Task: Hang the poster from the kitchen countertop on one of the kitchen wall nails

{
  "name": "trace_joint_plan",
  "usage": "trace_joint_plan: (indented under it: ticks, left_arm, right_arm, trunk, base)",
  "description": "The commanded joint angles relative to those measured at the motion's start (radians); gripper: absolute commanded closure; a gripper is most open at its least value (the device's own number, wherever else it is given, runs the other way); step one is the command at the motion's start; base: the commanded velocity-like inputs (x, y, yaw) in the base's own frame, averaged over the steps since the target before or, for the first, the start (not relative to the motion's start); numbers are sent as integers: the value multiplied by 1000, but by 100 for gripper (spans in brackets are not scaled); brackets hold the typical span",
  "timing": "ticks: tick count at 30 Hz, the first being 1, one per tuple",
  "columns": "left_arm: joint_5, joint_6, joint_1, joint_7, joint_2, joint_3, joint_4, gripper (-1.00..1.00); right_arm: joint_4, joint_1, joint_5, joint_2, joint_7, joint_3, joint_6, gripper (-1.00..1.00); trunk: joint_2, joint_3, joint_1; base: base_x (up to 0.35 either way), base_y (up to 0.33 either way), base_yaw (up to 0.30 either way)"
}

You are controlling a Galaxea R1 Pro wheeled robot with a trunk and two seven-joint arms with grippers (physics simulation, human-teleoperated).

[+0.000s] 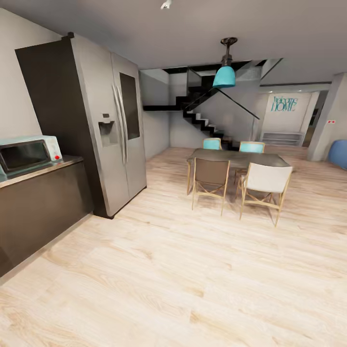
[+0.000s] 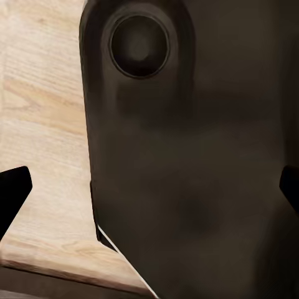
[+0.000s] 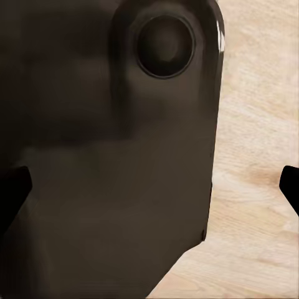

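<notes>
The poster, the light-grey kitchen countertop and the wall nails are out of view. In the left wrist view my left gripper [image 2: 149, 193] is open: its black fingertips [image 2: 12, 194] stand far apart at the picture's two edges, with nothing held. Behind them is a dark part of my own body and pale wood floor [image 2: 43, 124]. My right gripper [image 3: 149, 190] is open the same way, its fingertips [image 3: 290, 185] wide apart over the same dark body part and floor.
A steel-topped dark brown counter [image 1: 43, 202] with a pale blue microwave [image 1: 29, 154] stands at the left, beside a tall steel fridge [image 1: 103, 125]. Ahead on the right are a dining table [image 1: 238, 158] with chairs [image 1: 210, 178], a staircase [image 1: 202, 120] and wide wood floor [image 1: 168, 279].
</notes>
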Motion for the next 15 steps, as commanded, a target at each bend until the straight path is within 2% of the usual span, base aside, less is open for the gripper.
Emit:
trace_joint_plan:
  ticks: [1,3,15]
  left_arm:
    - [0,1,6,-1,-6,-6,-6,-100]
    - [1,1,12,-1,-13,-5,-15,-100]
    - [1,1,12,-1,-13,-5,-15,-100]
  right_arm:
    - [6,-5,-3,6,6,-2,6,-100]
    - [6,-5,-3,11,8,-2,10,-100]
    - [6,-5,-3,11,8,-2,10,-100]
  trunk:
    - [0,0,0]
    - [0,0,0]
    - [0,0,0]
  base:
    - [0,0,0]
    - [0,0,0]
    - [0,0,0]
